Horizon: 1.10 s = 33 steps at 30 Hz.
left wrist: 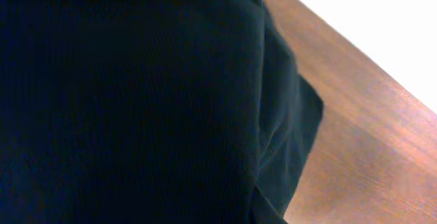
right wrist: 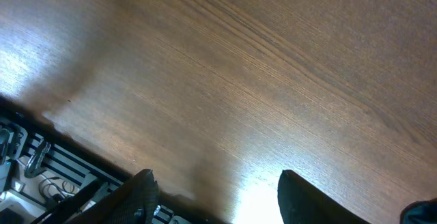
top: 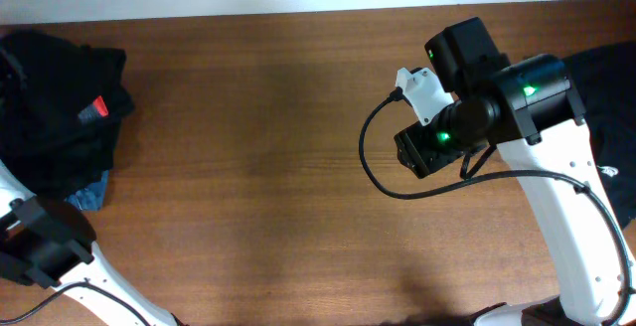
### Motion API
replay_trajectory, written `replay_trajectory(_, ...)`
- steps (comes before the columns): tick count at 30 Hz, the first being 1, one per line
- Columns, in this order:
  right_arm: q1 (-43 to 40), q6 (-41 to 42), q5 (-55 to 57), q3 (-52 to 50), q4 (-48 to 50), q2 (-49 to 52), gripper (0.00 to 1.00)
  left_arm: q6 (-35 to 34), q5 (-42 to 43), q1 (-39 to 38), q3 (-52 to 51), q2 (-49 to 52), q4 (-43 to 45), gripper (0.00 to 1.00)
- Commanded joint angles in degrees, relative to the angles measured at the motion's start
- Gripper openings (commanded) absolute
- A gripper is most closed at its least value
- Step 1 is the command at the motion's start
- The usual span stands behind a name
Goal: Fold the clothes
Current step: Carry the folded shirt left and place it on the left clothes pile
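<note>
The right gripper (right wrist: 220, 202) holds its jaws parted with nothing between them, and just beyond the fingertips is only the bare wooden table (right wrist: 225, 80). Near it, on the far side of its arm, a black garment (top: 608, 87) lies at the table's edge. Well apart from those jaws, the pile of black clothes (top: 55, 107) sits close against the left gripper (top: 40, 242). Dark fabric fills that wrist's view, and its jaws stand nearly shut.
</note>
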Motion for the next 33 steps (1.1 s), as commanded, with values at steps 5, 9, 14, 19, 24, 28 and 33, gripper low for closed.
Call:
replay_trajectory(5,0.2,0.6,0.7,0.8,-0.2,-0.3,0.62,-0.2,-7.1,0.5,2.0,-2.7,-4.3,0.02)
replay_trajectory(9,0.2,0.6,0.7,0.8,-0.2,-0.3,0.62,-0.2,-8.5,0.5,2.0,-2.7,-6.4,0.02)
replay_trajectory(14,0.2,0.6,0.7,0.8,-0.2,-0.3,0.63,-5.4,-14.0,0.9,2.0,-2.7,-10.5,0.12)
replay_trajectory(19,0.2,0.6,0.7,0.8,-0.3,-0.3,0.63,-6.1,-15.8,1.6,2.0,-2.7,-12.9,0.46)
replay_trajectory(24,0.2,0.6,0.7,0.8,-0.3,-0.3,0.64,-6.1,-15.8,2.4,2.0,-2.7,-14.0,0.5)
replay_trajectory(28,0.2,0.6,0.7,0.8,-0.3,-0.3,0.65,-6.1,-15.8,2.5,2.0,-2.7,-15.2,0.49)
replay_trajectory(33,0.2,0.6,0.7,0.8,-0.3,-0.3,0.66,-0.4,-6.8,2.5,2.0,-3.2,-14.6,0.14)
